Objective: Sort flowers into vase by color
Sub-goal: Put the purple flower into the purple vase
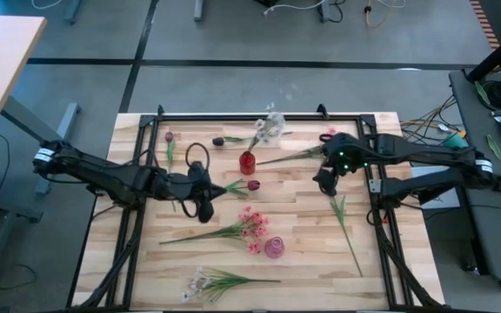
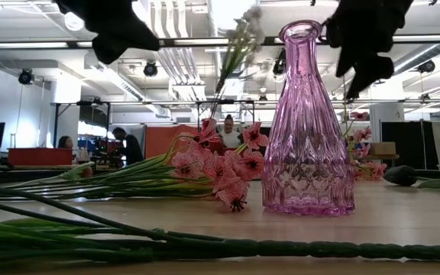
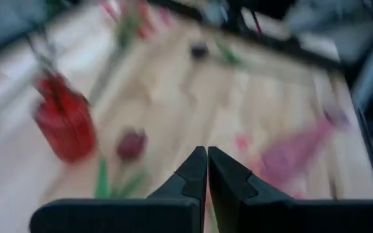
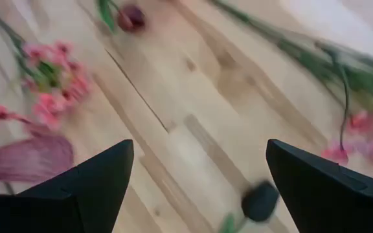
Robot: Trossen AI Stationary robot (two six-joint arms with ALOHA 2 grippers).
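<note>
A: Left gripper (image 1: pixel 205 211)?
B: Fingers pressed together, empty, above the wooden table (image 1: pixel 311 222) just beside a dark red tulip-like bud (image 1: pixel 252 185).
A: Right gripper (image 1: pixel 324 184)?
B: Jaws wide, holding nothing. Pink blossom cluster (image 1: pixel 252 226) lies beside the pink ribbed glass vase (image 1: pixel 274 248), possibly touching.

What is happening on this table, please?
A two-armed robot is sorting artificial flowers into vases by colour. A white spray already stands in the red vase; the pink vase is empty. The left gripper, jaws shut, hovers near a dark red bud. The right gripper, jaws open, holds nothing. Pink flowers and other stems lie on the table.
</note>
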